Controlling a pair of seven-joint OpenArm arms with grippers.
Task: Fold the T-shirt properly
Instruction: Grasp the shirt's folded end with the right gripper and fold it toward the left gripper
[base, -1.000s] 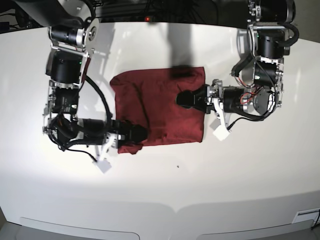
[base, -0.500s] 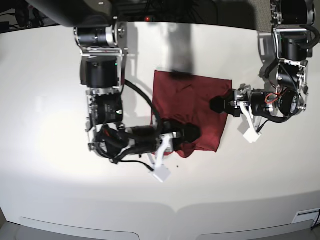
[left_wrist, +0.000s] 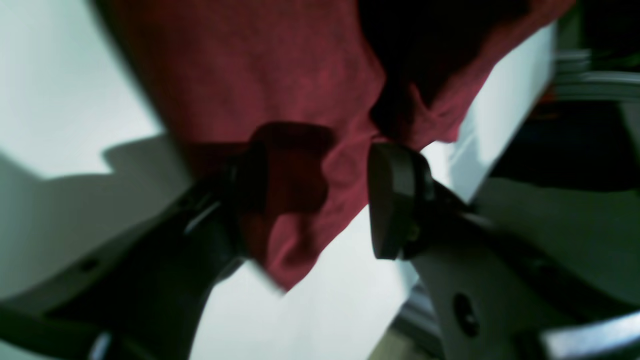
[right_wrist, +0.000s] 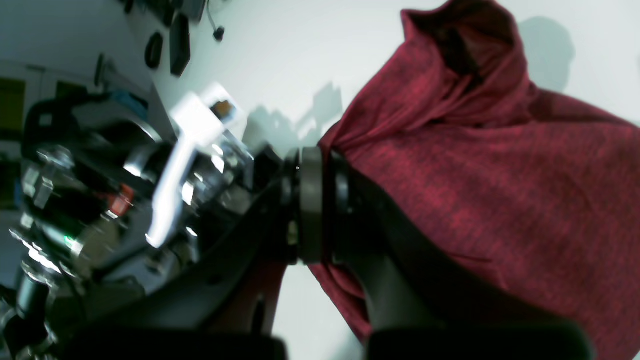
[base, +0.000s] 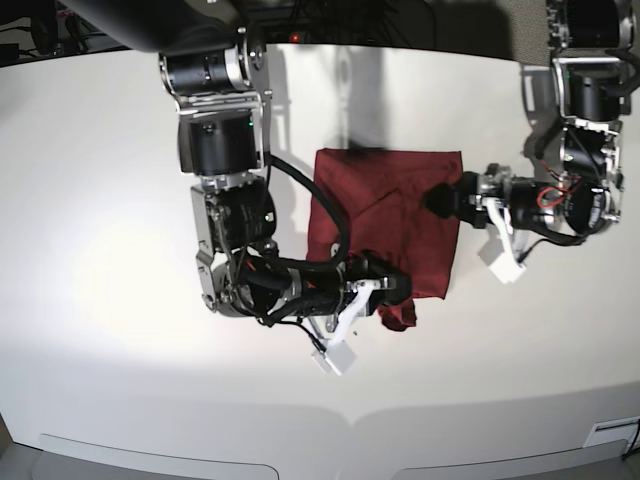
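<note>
The dark red T-shirt (base: 385, 215) lies folded into a narrow, roughly square stack on the white table (base: 100, 250). My right gripper (base: 395, 283) is at its front edge, shut on a bunched corner of fabric; in the right wrist view the jaws (right_wrist: 312, 210) pinch the T-shirt (right_wrist: 500, 175) tightly. A loose corner (base: 398, 315) sticks out just in front of it. My left gripper (base: 438, 200) is at the shirt's right edge. In the left wrist view it (left_wrist: 315, 195) is open, its jaws astride the edge of the T-shirt (left_wrist: 280, 75).
The right arm's links and cable (base: 225, 200) lie along the shirt's left side and across its front. The left arm (base: 560, 200) stands at the right of the table. Dark equipment (base: 330, 15) lies behind the table's far edge.
My right gripper has carried the shirt's left front corner rightward across the shirt, narrowing it. My left gripper has drawn back right to the shirt's right edge.
</note>
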